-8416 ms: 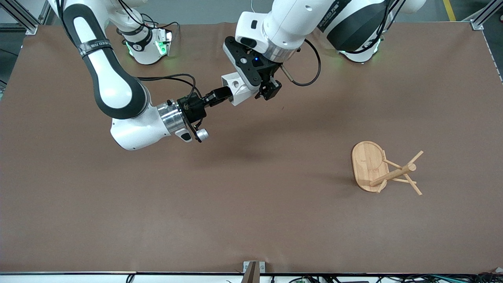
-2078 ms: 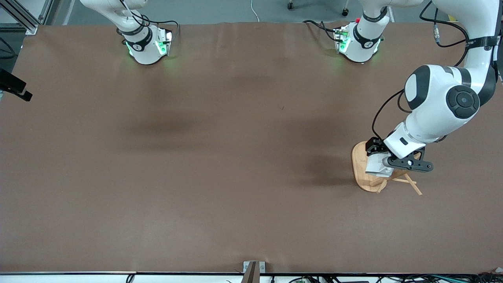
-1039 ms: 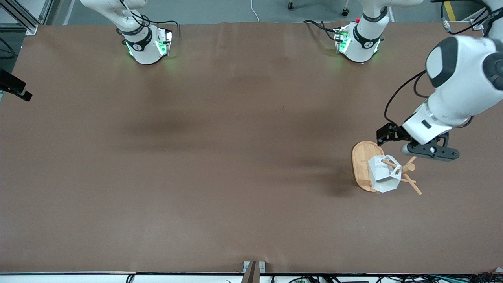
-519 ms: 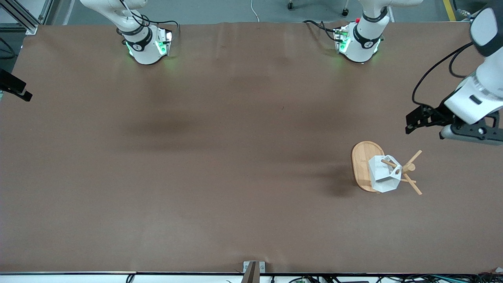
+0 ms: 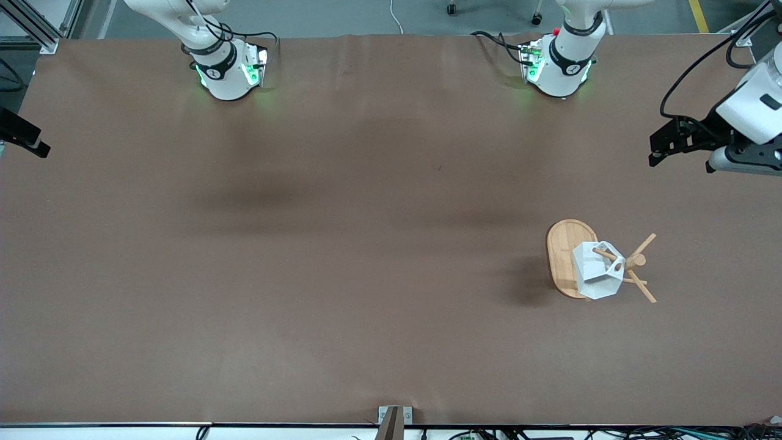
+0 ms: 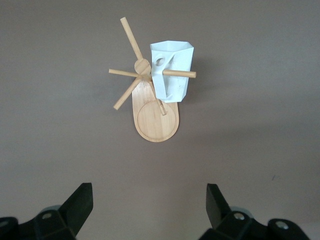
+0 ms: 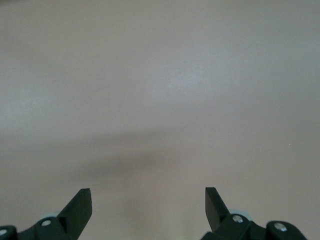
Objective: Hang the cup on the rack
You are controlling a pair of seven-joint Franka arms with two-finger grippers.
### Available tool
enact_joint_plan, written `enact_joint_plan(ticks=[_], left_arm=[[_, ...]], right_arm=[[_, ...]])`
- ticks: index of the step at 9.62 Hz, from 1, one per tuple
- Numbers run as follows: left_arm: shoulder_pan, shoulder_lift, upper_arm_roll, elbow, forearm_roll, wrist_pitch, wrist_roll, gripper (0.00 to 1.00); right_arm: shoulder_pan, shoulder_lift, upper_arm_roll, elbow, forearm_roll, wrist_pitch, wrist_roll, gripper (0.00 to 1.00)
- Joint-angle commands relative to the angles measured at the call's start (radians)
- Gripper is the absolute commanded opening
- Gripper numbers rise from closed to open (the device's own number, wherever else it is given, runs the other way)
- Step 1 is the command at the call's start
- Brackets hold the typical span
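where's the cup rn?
The cup hangs by its handle on a peg of the rack, toward the left arm's end of the table; the open left claw is well clear of it.

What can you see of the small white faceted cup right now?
The small white faceted cup hangs on the light bamboo mug rack, one thin peg passing through the round hole in its blocky handle. It looks like matte plastic, angular, with a hexagonal rim, and hangs over the oval base. No gripper touches it; the left gripper is open, up and away.
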Motion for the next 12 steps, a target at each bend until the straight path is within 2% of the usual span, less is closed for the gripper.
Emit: enact_joint_plan(ticks=[1, 4, 12], left_arm=[[0.017, -0.045, -0.016, -0.064, 0.021, -0.009, -0.016, 1.00], [0.009, -0.072, -0.018, -0.065, 0.021, -0.055, -0.094, 1.00], [0.014, -0.041, -0.018, -0.004, 0.018, -0.058, -0.088, 1.00]], right_arm=[[-0.006, -0.002, 0.006, 0.000, -0.013, -0.001, -0.006, 1.00], [-0.006, -0.002, 0.006, 0.000, -0.013, -0.001, -0.006, 1.00], [-0.008, -0.002, 0.006, 0.000, -0.013, -0.002, -0.006, 1.00]])
